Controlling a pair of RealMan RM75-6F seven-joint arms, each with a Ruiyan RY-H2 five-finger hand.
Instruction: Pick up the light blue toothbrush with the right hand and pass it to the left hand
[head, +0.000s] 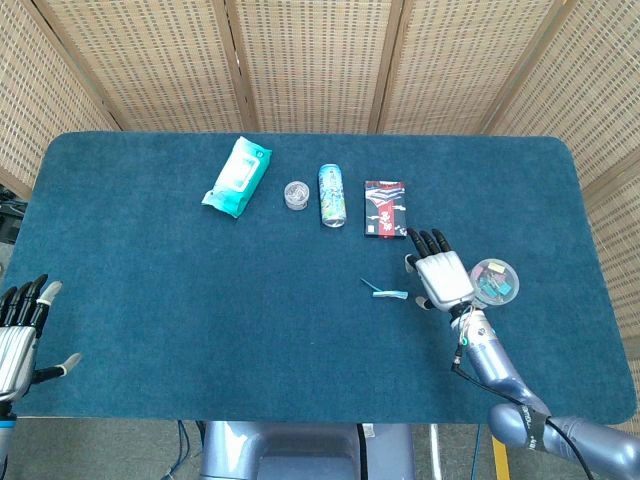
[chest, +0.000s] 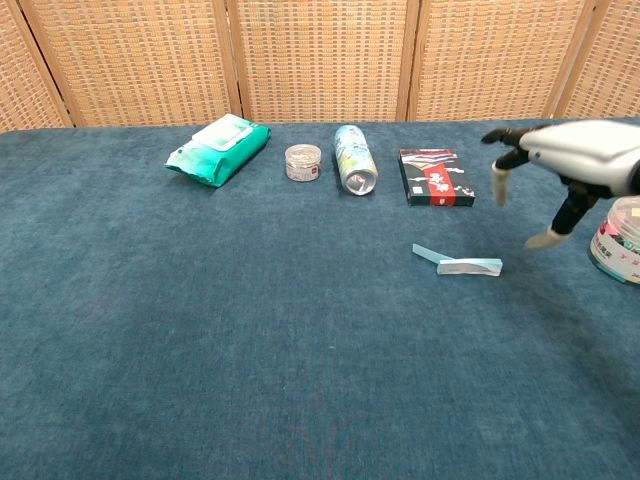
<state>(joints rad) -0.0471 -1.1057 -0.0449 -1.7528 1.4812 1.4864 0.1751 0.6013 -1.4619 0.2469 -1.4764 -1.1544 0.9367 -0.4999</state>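
Observation:
The light blue toothbrush (head: 389, 292) lies flat on the blue cloth, right of centre; the chest view shows the toothbrush (chest: 462, 263) with its broad end to the right. My right hand (head: 440, 273) hovers palm down just right of it, fingers spread, holding nothing. In the chest view the right hand (chest: 570, 170) floats above the cloth, up and to the right of the brush. My left hand (head: 20, 330) stays at the near left edge of the table, fingers apart and empty.
Along the back stand a green wipes pack (head: 238, 176), a small round tin (head: 296, 194), a lying can (head: 332, 194) and a red-black box (head: 385, 208). A clear tub of coloured clips (head: 497, 281) sits right beside my right hand.

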